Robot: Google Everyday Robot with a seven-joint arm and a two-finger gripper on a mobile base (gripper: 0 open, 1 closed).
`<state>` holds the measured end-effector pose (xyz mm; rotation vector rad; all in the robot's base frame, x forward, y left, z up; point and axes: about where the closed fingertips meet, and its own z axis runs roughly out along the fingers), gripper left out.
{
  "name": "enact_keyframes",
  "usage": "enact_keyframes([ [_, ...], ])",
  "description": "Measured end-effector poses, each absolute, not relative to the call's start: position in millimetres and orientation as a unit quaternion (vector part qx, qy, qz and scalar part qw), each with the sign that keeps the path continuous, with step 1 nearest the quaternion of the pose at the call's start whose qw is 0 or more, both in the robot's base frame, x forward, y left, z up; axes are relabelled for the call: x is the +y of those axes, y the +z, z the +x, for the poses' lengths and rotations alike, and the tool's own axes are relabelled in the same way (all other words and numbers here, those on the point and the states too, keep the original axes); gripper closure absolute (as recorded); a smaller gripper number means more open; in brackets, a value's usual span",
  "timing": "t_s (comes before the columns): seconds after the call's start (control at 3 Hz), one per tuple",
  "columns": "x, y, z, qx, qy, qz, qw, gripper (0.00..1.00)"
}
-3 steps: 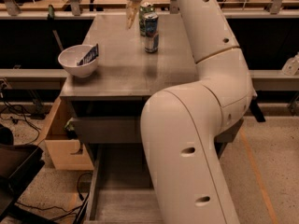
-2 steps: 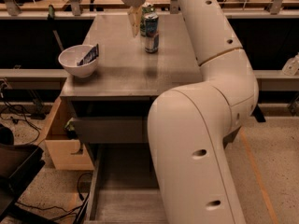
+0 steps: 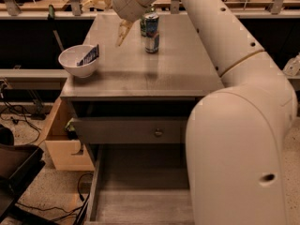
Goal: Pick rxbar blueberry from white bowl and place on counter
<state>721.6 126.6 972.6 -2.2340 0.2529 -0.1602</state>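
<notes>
tabletop [image 3: 178, 69]: grey, mid-frame, above a drawer [image 3: 131, 131]
hand [image 3: 101, 25]: upper centre-left, over the tabletop's far side, released, holding nothing
white bowl [image 3: 75, 65]: tabletop's left edge
can [image 3: 151, 26]: upright, just right of hand
rxbar blueberry [image 3: 89, 56]: leaning inside white bowl

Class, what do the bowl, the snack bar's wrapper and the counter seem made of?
The white bowl: probably glazed ceramic, glossy. The rxbar blueberry: thin printed film wrapper. The counter: seemingly grey wood, matte. The gripper hovers over its rear.

hand [image 3: 121, 33] over counter [image 3: 140, 74] (rxbar [image 3: 89, 57] in bowl [image 3: 68, 61])
</notes>
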Motion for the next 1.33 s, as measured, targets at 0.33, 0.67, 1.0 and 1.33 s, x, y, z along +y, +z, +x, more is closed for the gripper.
enact_keyframes([
  [0.33, 138, 954, 701, 0.098, -0.049, -0.891, 0.44, 0.23],
  [0.67, 145, 939, 687, 0.096, -0.039, -0.889, 0.446, 0.23],
  [1.0, 147, 929, 680, 0.096, -0.032, -0.888, 0.449, 0.4],
  [1.33, 140, 925, 688, 0.096, -0.032, -0.892, 0.441, 0.63],
])
